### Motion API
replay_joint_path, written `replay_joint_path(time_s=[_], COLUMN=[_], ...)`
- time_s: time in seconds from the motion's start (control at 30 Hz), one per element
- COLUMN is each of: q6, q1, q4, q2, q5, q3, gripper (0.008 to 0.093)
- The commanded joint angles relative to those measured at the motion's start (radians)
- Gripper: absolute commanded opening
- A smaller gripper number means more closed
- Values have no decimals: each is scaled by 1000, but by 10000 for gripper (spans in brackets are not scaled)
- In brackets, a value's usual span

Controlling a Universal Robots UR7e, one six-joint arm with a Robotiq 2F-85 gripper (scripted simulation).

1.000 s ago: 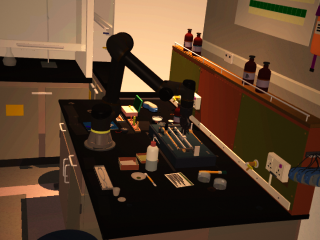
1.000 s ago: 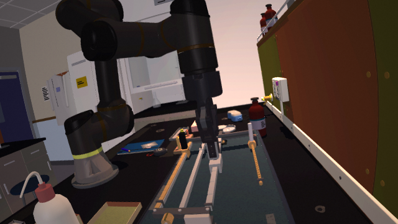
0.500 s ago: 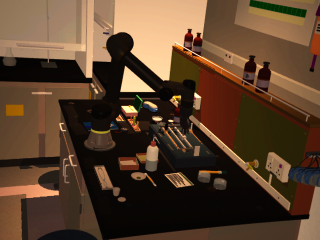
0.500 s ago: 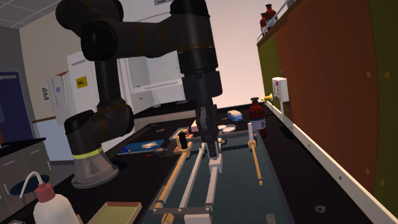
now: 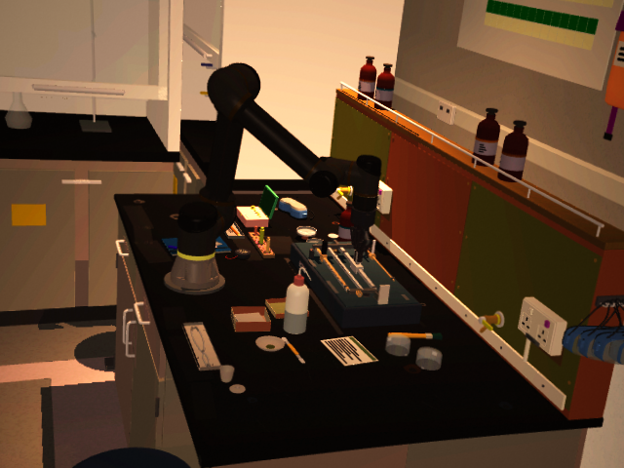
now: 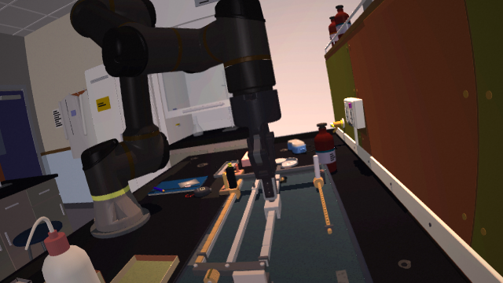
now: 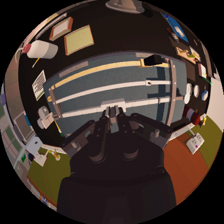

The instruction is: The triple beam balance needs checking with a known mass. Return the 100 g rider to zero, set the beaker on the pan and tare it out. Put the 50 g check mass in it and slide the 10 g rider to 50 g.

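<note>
The triple beam balance (image 5: 353, 282) sits right of centre on the black bench, near the back rail. Three beams run along its teal base. The white beam nearest the rail carries a pale block rider (image 6: 272, 206) (image 7: 113, 103) partway along it. The middle white beam holds a small rider (image 7: 148, 82) near its end. The yellow beam carries a dark rider (image 6: 231, 179) (image 7: 152, 60). Two squat beakers (image 5: 398, 345) (image 5: 429, 357) stand on the bench in front of the balance. My gripper (image 6: 268, 192) (image 7: 113, 113) (image 5: 359, 254) hangs straight over the pale block rider. Its fingers are closed on the rider's tab and grip it.
Behind the balance a red-brown reagent bottle (image 6: 325, 151) and small dishes (image 5: 306, 231) stand by the rail. A wash bottle (image 5: 296, 305), trays (image 5: 250, 318), a printed card (image 5: 349, 350) and a spatula dish (image 5: 269, 343) lie left and front. The arm's base (image 5: 194, 262) stands further left.
</note>
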State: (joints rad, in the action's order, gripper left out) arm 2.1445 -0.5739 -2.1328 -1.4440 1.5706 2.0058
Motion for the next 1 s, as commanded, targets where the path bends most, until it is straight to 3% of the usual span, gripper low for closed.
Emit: replay_joint_path(time_s=[0.0, 0.2, 0.97], q6=[0, 0, -5], q1=[0, 0, 5], q4=[-1, -1, 0], q2=[0, 0, -3], q5=[0, 0, 0], q3=[0, 0, 2], gripper=[154, 82, 80])
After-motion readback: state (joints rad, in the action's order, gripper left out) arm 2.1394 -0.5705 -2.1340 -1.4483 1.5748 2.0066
